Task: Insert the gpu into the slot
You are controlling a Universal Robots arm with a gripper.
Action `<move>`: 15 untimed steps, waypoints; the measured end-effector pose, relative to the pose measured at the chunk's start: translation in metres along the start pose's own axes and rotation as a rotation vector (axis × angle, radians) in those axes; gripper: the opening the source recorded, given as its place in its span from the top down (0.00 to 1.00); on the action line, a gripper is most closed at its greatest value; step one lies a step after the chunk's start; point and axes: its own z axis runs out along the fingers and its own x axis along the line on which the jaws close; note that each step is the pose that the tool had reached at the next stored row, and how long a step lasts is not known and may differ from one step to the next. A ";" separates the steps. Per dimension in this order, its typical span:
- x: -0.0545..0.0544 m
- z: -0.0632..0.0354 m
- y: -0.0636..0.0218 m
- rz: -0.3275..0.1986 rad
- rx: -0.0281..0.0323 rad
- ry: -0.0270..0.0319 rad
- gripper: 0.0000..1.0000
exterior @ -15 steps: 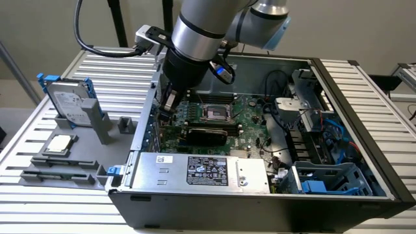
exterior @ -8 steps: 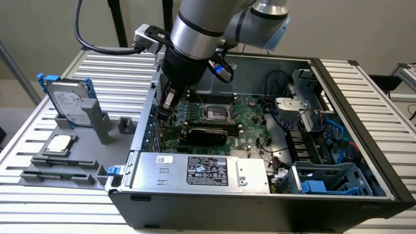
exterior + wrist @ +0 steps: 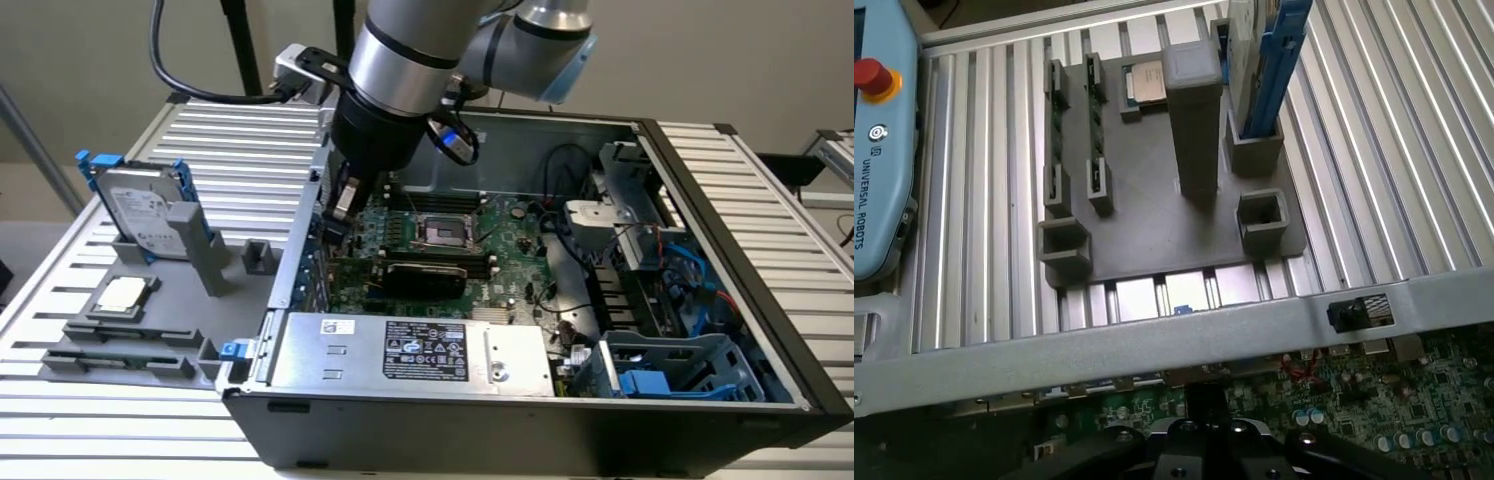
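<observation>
Slatted metal table (image 3: 747, 190), open computer case (image 3: 534, 400), gpu (image 3: 414, 275) apparently on edge, lengthwise across motherboard (image 3: 507, 250).

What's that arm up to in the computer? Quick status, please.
End effector shut, low over the motherboard. Gpu stands on edge on the board. Nothing visibly in the way.

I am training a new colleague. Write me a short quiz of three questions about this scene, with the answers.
1. True or false: the computer case lies open, so its motherboard is exposed.
2. What stands upright in a blue frame on the grey holder outside the case? A) a hard drive B) a fan C) a keyboard
3. Fill in: the arm reaches down ___ the case.

Key: 1 true; 2 A; 3 inside (into).
</observation>
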 end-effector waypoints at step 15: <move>0.010 0.0000 -0.0029 0.002 0.0001 0.0063 0.89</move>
